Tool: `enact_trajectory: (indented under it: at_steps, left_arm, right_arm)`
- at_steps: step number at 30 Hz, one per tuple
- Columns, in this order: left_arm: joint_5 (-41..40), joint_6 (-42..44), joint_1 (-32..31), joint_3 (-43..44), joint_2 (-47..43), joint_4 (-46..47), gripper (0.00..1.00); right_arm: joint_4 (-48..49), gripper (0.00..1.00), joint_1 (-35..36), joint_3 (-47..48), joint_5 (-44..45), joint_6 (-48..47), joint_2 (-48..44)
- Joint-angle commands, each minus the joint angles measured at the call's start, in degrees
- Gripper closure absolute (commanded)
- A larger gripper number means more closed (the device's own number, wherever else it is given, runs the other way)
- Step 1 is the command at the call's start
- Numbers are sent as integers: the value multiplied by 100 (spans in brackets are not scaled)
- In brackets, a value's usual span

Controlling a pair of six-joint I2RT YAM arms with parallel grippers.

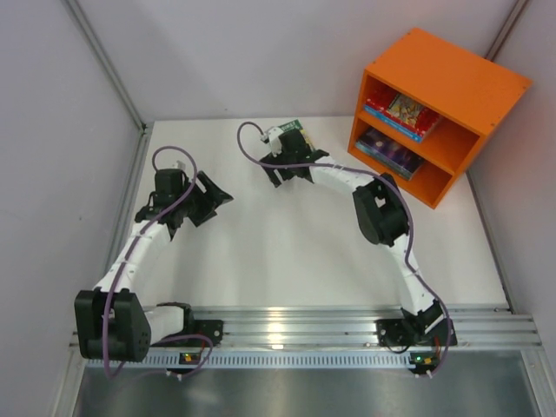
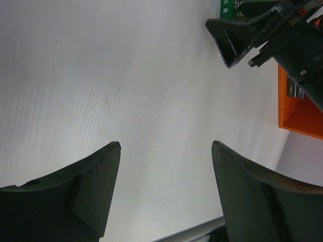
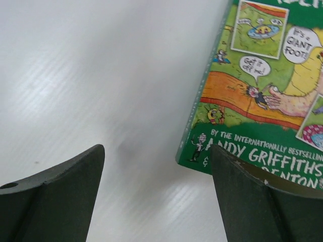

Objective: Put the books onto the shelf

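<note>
Plainly a robotics lab cell: a bare white tabletop boxed in by plain pale wall panels, black-and-white robot arms bolted to a ribbed aluminium rail along its near edge.

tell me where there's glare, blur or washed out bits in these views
Top external: sharp and evenly lit. Left wrist: the white table is nearly washed out, the dark fingers show little detail. Right wrist: the green book reads clearly, while the table beside it looks streaky and soft.
</note>
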Motion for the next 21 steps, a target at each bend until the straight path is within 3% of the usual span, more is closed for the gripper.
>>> enact_trajectory:
  at_steps: [1, 9, 16, 21]
  left_arm:
    - [-193, 197, 24, 440, 19, 85, 22]
    - [-352, 259, 24, 556, 89, 190, 22]
    - [-142, 312, 24, 643, 669, 1268, 22]
    - [218, 110, 24, 941, 1345, 1755, 23]
  right_arm:
    - [-318, 17, 402, -387, -838, 678, -275]
    - [-107, 18, 499, -976, -691, 1286, -1162]
    - [210, 20, 60, -1223, 1293, 2287, -1559]
    - [491, 30, -475, -1285, 1639, 2990, -1366]
